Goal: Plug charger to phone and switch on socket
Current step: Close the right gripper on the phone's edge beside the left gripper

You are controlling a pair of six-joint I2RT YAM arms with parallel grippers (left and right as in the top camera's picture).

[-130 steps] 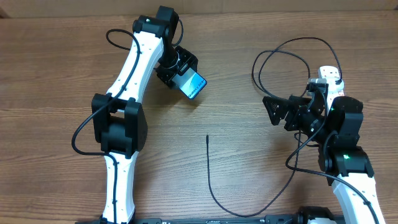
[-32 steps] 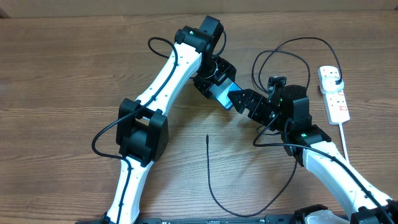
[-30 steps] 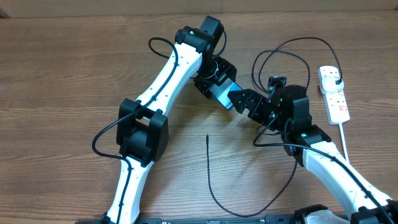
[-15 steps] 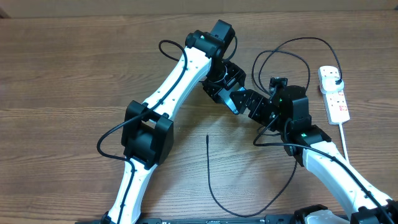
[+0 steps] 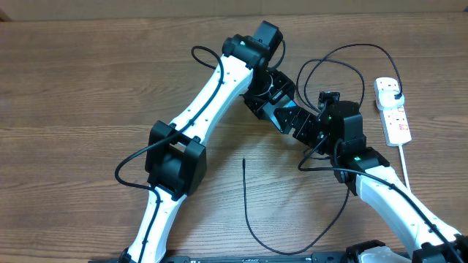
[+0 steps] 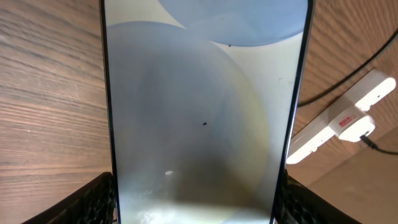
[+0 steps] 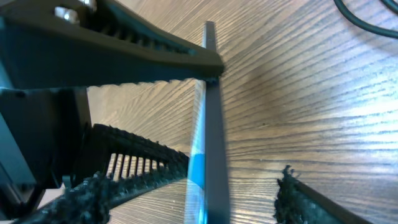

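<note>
My left gripper [image 5: 276, 106] is shut on the phone [image 6: 199, 112]; its glossy screen fills the left wrist view, with a finger at each long edge [image 6: 199, 208]. In the overhead view the phone is mostly hidden between the two grippers. My right gripper [image 5: 294, 121] is open. In the right wrist view the phone [image 7: 208, 124] stands edge-on between its spread fingers [image 7: 193, 186], with a gap on each side. The charger cable tip [image 5: 243, 161] lies loose on the table and its plug [image 5: 395, 88] sits in the white socket strip [image 5: 395, 120].
The black cable [image 5: 252, 230] curves along the table's front and loops [image 5: 344, 62] at the back right behind the right arm. The strip also shows in the left wrist view [image 6: 339, 121]. Its thick white cord [image 5: 406, 172] runs toward the front right.
My left arm has carried the phone to the right, bringing it between the right gripper's open fingers. My right arm came in from the right earlier and has held still for the last second.
</note>
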